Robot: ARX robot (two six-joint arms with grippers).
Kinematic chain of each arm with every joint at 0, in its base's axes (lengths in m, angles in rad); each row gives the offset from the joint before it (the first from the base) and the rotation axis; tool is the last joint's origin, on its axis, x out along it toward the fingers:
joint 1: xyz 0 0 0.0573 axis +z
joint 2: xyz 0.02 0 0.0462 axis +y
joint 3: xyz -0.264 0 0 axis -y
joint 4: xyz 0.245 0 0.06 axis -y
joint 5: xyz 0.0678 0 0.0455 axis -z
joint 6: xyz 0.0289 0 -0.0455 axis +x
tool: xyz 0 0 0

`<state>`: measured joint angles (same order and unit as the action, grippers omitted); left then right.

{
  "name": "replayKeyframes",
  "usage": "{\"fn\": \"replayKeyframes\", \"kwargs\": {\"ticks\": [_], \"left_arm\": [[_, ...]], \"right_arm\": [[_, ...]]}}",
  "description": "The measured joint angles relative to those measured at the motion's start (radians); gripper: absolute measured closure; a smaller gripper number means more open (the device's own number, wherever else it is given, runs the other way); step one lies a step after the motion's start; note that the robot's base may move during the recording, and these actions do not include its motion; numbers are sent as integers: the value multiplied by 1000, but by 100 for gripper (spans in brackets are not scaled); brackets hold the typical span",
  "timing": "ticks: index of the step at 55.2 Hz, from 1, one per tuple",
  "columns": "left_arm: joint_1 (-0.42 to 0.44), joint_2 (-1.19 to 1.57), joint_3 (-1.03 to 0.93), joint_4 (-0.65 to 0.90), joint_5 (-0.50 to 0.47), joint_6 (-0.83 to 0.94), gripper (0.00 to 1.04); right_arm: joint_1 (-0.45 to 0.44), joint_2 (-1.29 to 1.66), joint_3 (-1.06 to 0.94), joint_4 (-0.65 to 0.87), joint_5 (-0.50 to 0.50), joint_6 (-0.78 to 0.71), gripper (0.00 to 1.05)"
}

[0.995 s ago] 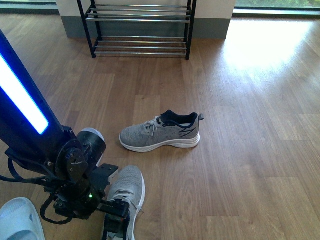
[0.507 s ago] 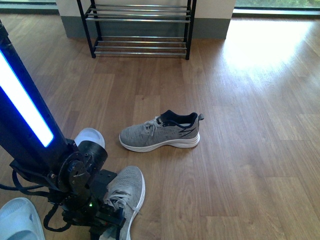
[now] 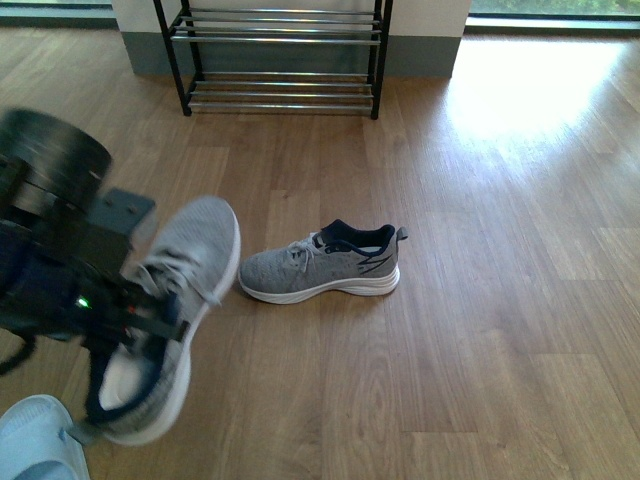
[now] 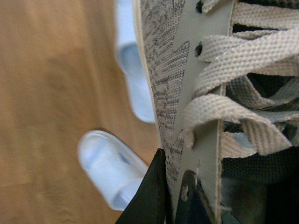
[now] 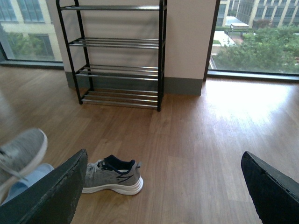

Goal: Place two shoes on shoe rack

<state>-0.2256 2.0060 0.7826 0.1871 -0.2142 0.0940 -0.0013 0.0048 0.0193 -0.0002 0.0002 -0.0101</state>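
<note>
In the front view, my left gripper [image 3: 125, 315] is shut on a grey sneaker [image 3: 185, 270] with a white sole, held off the floor at the left, toe pointing away. Up close, the black fingers [image 4: 156, 196] pinch the sneaker's knit side [image 4: 163, 70] beside the laces. The second grey sneaker [image 3: 322, 266] lies upright on the wood floor mid-view, toe to the left. The black shoe rack [image 3: 280, 60] with chrome bars stands against the far wall. My right gripper [image 5: 163, 196] is open and holds nothing; it views the rack [image 5: 117, 51], the floor sneaker [image 5: 112, 176] and the lifted sneaker [image 5: 21, 151].
A pale blue-white slipper [image 3: 35, 440] lies on the floor at the near left, below the held sneaker. The left wrist view shows two such slippers [image 4: 110, 165]. Wood floor stretches between the sneakers and the rack. A bright window patch lies at the far right.
My left gripper has risen with the grey sneaker, lifting it off the floor and swinging it up and left. The other sneaker has not moved.
</note>
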Motion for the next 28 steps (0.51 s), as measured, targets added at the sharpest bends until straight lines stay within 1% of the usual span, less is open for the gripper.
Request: {"fn": "replayKeyframes", "kwargs": {"ticks": [3,6,9,13,16,21,23,28], "left_arm": [[14,-97,-41,-8,-33,2,103],[29,-215,-97,-8,-95,9,103],[40,-308,-136,-26,-128,6,103],[46,-471,-213,-31,-206,12,103],[46,-590,-260,-64,-236,7,103],[29,-818,-367,-71,-328,24,103],[21,-889,-398,-82,-351,25,103],[10,-1075,-470,-140,-423,10,103]], "right_arm": [[0,0,0,0,0,0,9],[0,0,0,0,0,0,9],[0,0,0,0,0,0,9],[0,0,0,0,0,0,9],[0,0,0,0,0,0,9],[0,0,0,0,0,0,9],[0,0,0,0,0,0,9],[0,0,0,0,0,0,9]]}}
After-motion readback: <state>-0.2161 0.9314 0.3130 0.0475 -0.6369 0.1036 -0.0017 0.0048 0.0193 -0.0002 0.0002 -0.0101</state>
